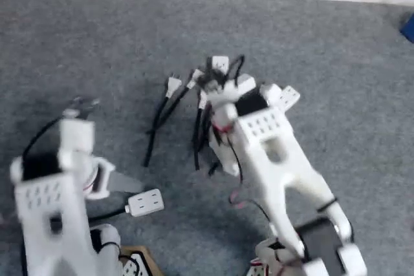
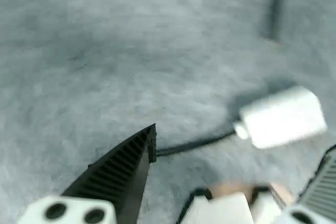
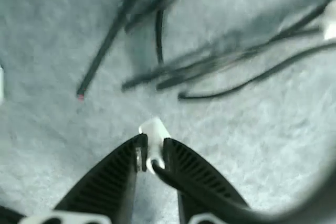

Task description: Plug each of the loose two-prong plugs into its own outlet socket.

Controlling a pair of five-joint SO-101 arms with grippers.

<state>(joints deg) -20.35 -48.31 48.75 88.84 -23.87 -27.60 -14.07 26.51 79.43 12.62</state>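
Observation:
My right gripper [image 3: 154,149] is shut on a white two-prong plug [image 3: 154,129] whose black cord trails back between the fingers. In the high view this gripper [image 1: 208,90] sits among a tangle of white outlet sockets [image 1: 286,97] and black cords [image 1: 197,132]. Three loose plugs [image 1: 173,84] lie just left of it on the grey carpet. My left gripper [image 2: 239,153] is open and holds nothing, hanging just above the carpet. A white outlet socket [image 2: 283,116] on a black cord lies close by it. From above, that socket [image 1: 145,203] lies beside the left gripper [image 1: 119,182].
Grey carpet [image 1: 336,50] covers the whole floor, bare at the far side and to the right. A brown board with a white block [image 1: 137,262] lies at the near edge by the left arm's base. A blue object [image 1: 409,27] shows at the right edge.

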